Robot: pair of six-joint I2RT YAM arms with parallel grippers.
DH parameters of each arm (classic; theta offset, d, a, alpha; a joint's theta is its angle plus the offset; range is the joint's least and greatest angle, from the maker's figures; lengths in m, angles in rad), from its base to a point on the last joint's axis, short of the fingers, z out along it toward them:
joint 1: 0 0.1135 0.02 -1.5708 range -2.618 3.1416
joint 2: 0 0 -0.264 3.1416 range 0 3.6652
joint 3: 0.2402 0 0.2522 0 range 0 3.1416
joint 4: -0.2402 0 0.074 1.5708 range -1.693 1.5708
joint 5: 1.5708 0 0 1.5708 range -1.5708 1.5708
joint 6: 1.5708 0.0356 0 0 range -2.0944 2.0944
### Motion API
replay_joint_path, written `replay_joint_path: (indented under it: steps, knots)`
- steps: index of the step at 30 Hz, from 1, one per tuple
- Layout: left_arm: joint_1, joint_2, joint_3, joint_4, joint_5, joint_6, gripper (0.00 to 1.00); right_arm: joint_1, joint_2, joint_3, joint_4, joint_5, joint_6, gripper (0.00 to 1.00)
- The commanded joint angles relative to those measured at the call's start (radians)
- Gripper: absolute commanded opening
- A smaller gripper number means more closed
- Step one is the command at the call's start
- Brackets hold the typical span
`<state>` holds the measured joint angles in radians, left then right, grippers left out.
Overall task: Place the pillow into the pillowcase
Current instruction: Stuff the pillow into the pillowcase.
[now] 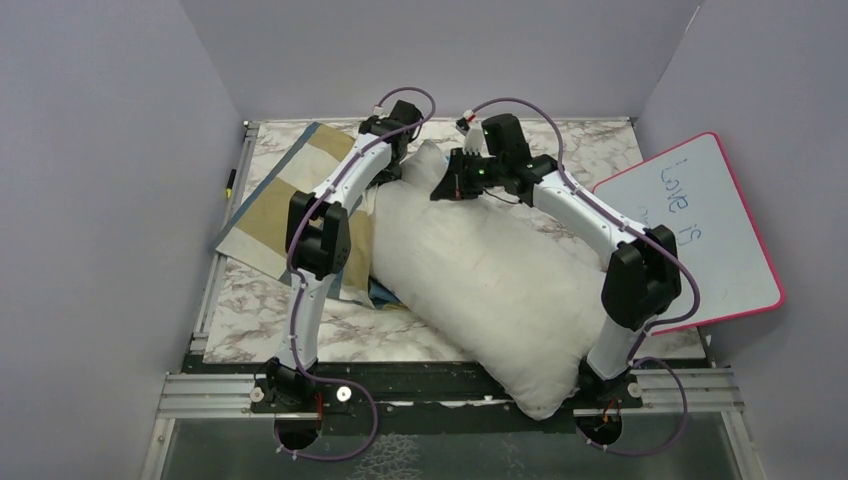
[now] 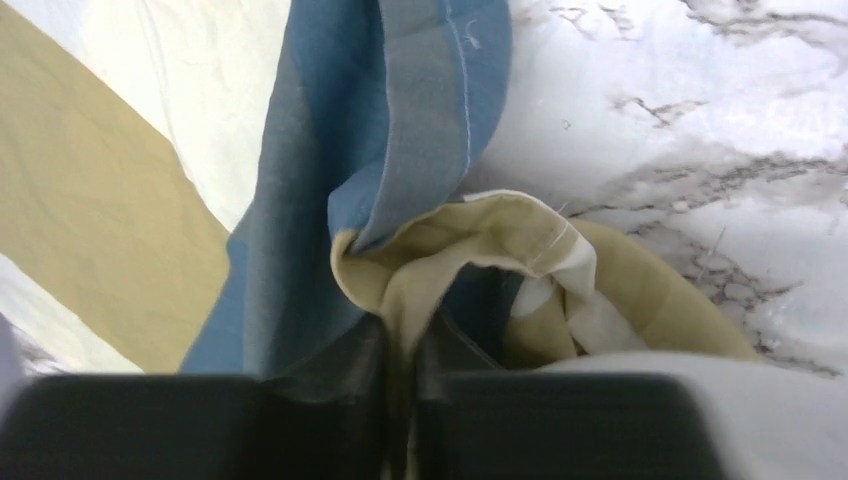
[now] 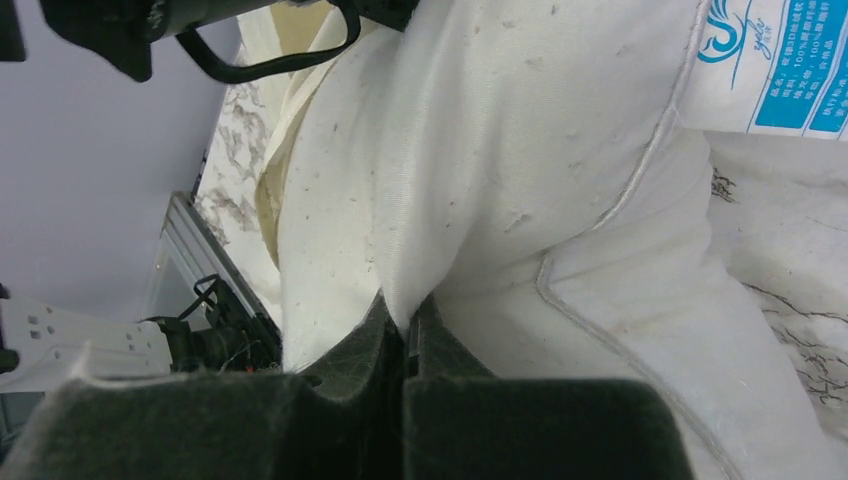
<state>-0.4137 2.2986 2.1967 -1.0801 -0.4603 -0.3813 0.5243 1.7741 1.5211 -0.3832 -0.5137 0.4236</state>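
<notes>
The pillow (image 1: 480,280) is a plump off-white cushion lying diagonally across the table, from the back middle to the near right edge. The pillowcase (image 1: 275,200), in blue, tan and cream blocks, lies flat at the back left, partly under the left arm and the pillow. My left gripper (image 2: 400,345) is shut on a tan fold at the pillowcase's (image 2: 400,130) bunched opening. My right gripper (image 3: 405,320) is shut on a pinch of the pillow's (image 3: 500,170) fabric near its far corner, beside the printed label (image 3: 775,70). Seen from above, the left gripper (image 1: 392,150) and the right gripper (image 1: 447,185) are close together.
A pink-rimmed whiteboard (image 1: 700,230) with blue writing leans at the right, overhanging the marble table (image 1: 260,310). A pen (image 1: 230,182) lies by the left wall. Purple walls close in three sides. The near edge carries a metal rail (image 1: 200,395).
</notes>
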Motion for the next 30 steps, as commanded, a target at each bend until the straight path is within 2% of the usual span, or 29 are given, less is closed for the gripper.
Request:
replay_joint_path:
  steps: [1,3,4,6,9,10,15,17,25,30]
  knots:
    - [0.013,0.021,0.064,-0.009,-0.05,0.01,0.0,0.023,-0.002,-0.014,-0.059,-0.085,-0.012,0.0]
    - [0.013,-0.004,0.093,-0.008,-0.003,-0.005,0.0,0.022,0.002,-0.017,-0.049,-0.098,-0.015,0.02]
    - [0.013,-0.019,0.107,-0.007,0.03,-0.019,0.0,0.022,0.004,-0.018,-0.042,-0.104,-0.017,0.07]
    - [0.013,-0.049,0.119,0.005,0.095,-0.055,0.0,0.022,0.007,-0.006,-0.037,-0.071,-0.022,0.23]
    - [0.012,-0.101,0.091,0.058,0.179,-0.105,0.0,0.022,0.022,0.046,-0.023,0.059,-0.031,0.45]
    - [0.011,-0.122,0.066,0.088,0.201,-0.114,0.0,0.023,0.031,0.067,-0.011,0.111,-0.03,0.5]
    - [0.01,-0.213,-0.056,0.256,0.246,-0.15,0.0,0.021,0.079,0.112,0.094,0.359,0.001,0.51]
    - [0.009,-0.216,-0.055,0.28,0.255,-0.152,0.0,0.012,0.111,0.137,0.12,0.408,0.018,0.62]
    - [0.009,-0.192,-0.035,0.282,0.271,-0.145,0.0,-0.061,0.217,0.262,0.148,0.293,0.156,0.79]
    - [0.01,-0.171,-0.033,0.282,0.252,-0.137,0.0,-0.091,0.228,0.323,0.053,0.325,0.207,0.84]
